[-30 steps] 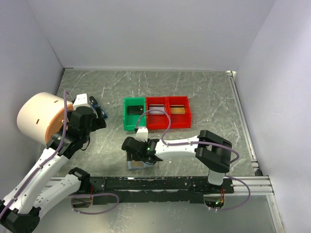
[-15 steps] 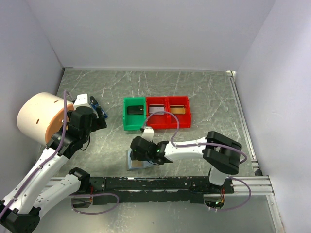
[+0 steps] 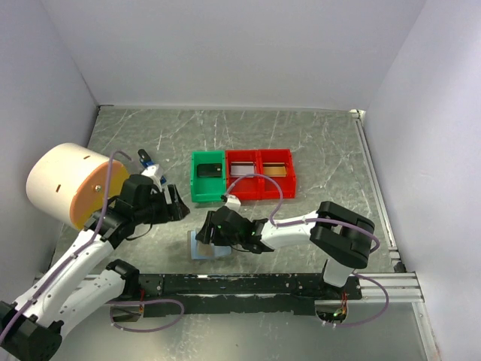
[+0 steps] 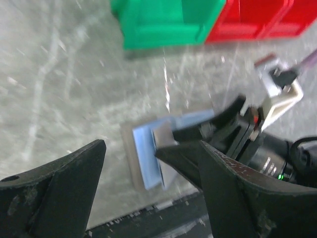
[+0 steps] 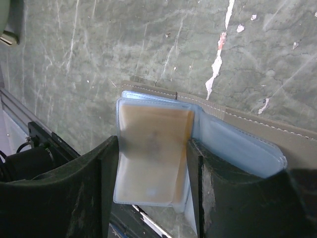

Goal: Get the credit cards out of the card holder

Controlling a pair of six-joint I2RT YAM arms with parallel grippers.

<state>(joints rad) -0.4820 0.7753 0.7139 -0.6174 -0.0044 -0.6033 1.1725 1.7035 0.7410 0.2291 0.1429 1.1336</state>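
The card holder (image 5: 233,141) lies open on the desk (image 3: 316,143) directly beneath the right jaws, which are closed on a clear sleeve (image 5: 148,196) with one tan card (image 5: 153,144) inside. The left jaws, apart and empty, hang just short of the holder, which lies ahead of them. The job looks well under way, with that card not yet out and three others in the trays. I count one holder, four cards showing, one green tray (image 3: 208,197) and two red trays (image 3: 259,194) beyond both jaws.
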